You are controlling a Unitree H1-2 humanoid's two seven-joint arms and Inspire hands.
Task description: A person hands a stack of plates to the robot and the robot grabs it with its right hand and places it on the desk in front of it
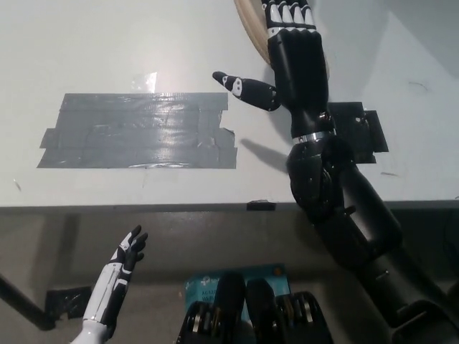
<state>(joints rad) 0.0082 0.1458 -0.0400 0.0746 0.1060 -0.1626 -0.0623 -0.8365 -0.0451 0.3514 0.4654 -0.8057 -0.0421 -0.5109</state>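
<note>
Head view: nearest, below the desk edge at lower left, the white left hand [123, 259] rests with fingers spread, holding nothing. On the desk [107, 43] lies a grey tape patch [140, 130]. Farther on, the black right hand [295, 61] reaches over the plates [249, 25] at the top edge, fingers straight, thumb splayed, not clamped.

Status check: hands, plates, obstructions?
Left hand open, low, off the desk. Right hand over plate stack, top edge, grip unclear. Grey tape flat on desk.
</note>
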